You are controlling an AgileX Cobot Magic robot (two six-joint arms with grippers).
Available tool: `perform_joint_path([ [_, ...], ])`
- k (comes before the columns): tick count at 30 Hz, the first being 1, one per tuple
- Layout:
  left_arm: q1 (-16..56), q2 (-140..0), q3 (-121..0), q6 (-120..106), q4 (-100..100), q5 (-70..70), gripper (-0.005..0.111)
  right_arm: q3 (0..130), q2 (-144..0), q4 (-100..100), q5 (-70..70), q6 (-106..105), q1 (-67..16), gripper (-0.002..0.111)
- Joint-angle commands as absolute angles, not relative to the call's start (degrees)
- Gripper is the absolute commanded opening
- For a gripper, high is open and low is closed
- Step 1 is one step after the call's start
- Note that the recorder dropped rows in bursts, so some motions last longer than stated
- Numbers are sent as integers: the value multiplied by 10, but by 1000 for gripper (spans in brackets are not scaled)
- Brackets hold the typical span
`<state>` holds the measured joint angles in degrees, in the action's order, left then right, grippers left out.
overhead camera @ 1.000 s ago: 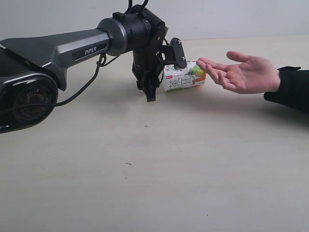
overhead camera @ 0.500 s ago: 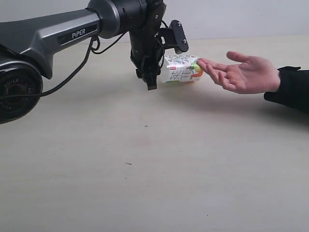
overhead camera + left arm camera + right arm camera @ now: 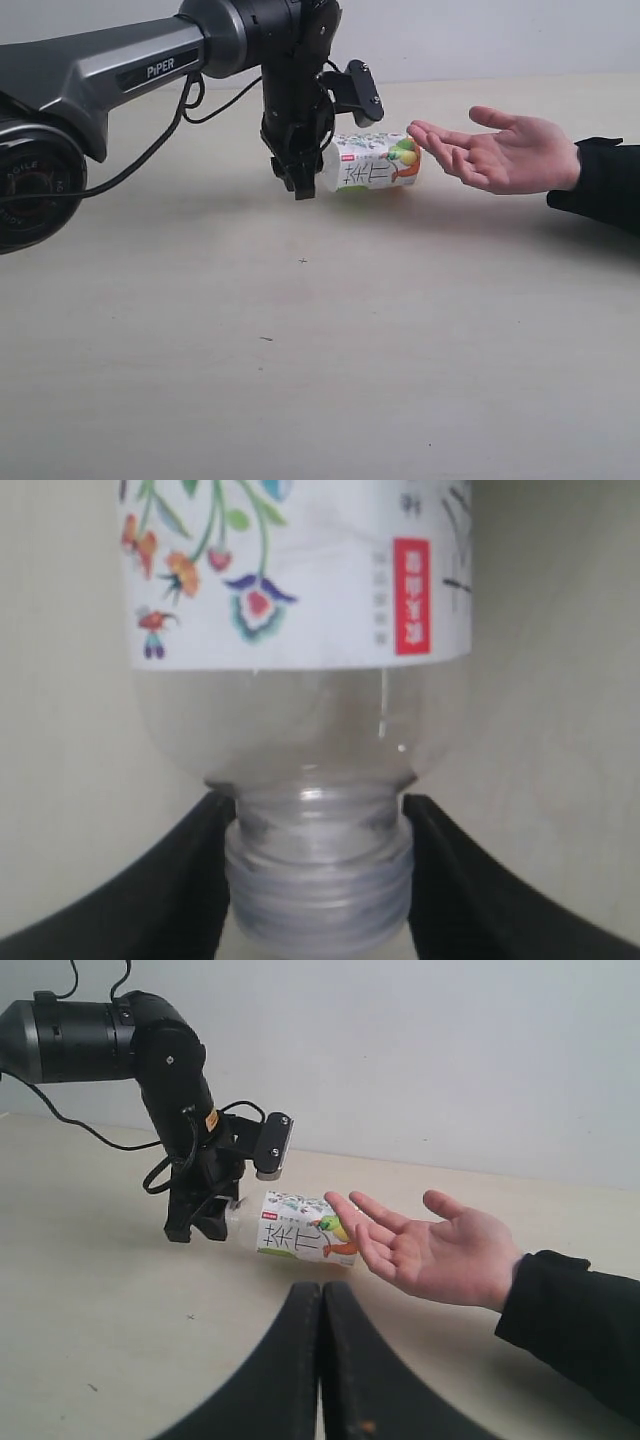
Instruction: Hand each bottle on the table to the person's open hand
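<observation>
A squarish clear bottle [image 3: 370,162] with a white floral label lies on its side just above the pale table [image 3: 350,350]. My left gripper [image 3: 308,175] is shut on its threaded neck. In the left wrist view the black fingers [image 3: 190,870] press both sides of the bottle's [image 3: 300,600] neck. The bottle's base points at the fingertips of the person's open hand [image 3: 510,155], palm up at the right; I cannot tell if they touch. The right wrist view shows my right gripper [image 3: 321,1295] shut and empty, nearer the camera than the bottle [image 3: 295,1235] and the hand [image 3: 440,1250].
The left arm [image 3: 120,75] reaches in from the left side over the table. The person's dark sleeve [image 3: 605,185] rests at the right edge. A pale wall [image 3: 480,35] stands behind the table.
The left arm rose with the bottle, then came down a little and drew slightly left. The hand has stayed still. The right gripper stays shut.
</observation>
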<state>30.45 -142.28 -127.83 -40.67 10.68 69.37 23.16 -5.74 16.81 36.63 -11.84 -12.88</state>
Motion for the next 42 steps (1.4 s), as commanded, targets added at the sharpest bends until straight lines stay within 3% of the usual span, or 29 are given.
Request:
perform_joint_path([
  [1,292,-1414,-1279,-428,70,700,0,230,-54,165,358,-121,-127,0],
  [14,291,-1437,-1276,-433,67,700,4,230,-54,165,358,-121,-127,0],
  [23,291,-1437,-1276,-428,69,700,57,230,-54,165,358,-121,-127,0],
  [28,292,-1437,-1276,-409,69,700,73,230,-54,165,358,-121,-127,0],
  [42,302,-1383,-1276,-409,72,700,76,230,-54,165,358,-121,-127,0],
])
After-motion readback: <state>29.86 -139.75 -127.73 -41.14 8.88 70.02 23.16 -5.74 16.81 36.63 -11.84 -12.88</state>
